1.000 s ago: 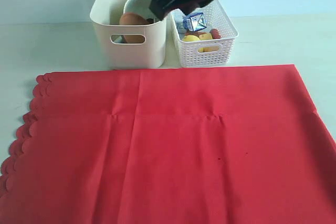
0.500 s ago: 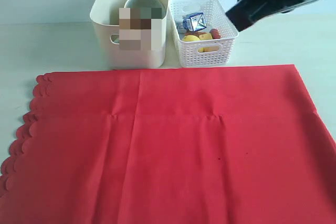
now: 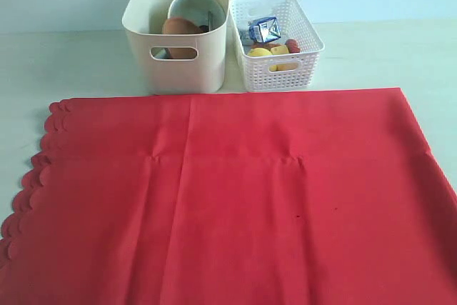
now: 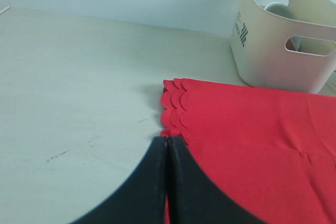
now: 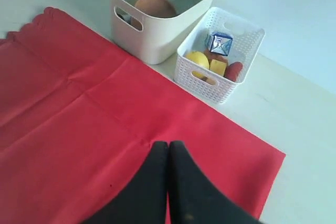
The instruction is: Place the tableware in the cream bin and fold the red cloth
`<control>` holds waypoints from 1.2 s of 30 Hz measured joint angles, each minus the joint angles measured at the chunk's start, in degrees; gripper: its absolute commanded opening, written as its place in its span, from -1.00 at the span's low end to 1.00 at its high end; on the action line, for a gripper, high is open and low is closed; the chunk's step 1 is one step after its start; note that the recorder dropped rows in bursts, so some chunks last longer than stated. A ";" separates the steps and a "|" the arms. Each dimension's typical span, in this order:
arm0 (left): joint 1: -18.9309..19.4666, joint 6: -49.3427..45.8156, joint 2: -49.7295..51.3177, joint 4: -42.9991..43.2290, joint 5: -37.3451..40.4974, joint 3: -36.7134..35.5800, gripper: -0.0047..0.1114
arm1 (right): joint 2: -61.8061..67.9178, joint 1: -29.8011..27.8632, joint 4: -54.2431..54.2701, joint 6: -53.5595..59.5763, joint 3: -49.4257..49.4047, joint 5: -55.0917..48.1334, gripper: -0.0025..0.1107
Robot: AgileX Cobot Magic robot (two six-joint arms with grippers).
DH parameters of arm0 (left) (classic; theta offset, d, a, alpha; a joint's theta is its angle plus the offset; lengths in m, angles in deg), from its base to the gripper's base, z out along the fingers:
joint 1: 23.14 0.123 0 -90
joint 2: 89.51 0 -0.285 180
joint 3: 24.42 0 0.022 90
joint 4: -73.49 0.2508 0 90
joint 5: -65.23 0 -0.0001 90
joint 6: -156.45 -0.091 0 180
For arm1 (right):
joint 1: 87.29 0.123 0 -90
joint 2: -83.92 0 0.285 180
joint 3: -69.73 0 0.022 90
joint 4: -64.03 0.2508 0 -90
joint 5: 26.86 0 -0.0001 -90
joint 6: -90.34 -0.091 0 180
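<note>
Bench (image 3: 71, 55): pale, off-white, flat; faint dark scuffs on bare surface in left wrist view.

Three things directly on bench:
- Cream bin (image 3: 178, 76): upright, at back of bench.
- White lattice basket (image 3: 282, 76): upright, just beside cream bin on its right in exterior view; contact between walls unclear.
- Red cloth (image 3: 235, 198): spread flat in front of cream bin, faint creases; far edge right at bin's base; scalloped edge lies out past bin's left wall; opposite straight edge well beyond bin's right.

White lattice basket (image 3: 283, 76) holds milk carton (image 3: 263, 30), lemon (image 3: 258, 53), cheese (image 3: 280, 50)
</note>
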 measured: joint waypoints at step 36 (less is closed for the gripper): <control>0.00 0.00 0.00 0.00 0.00 0.00 -0.92 | -22.48 0.00 3.50 -5.12 -10.04 1.35 -0.95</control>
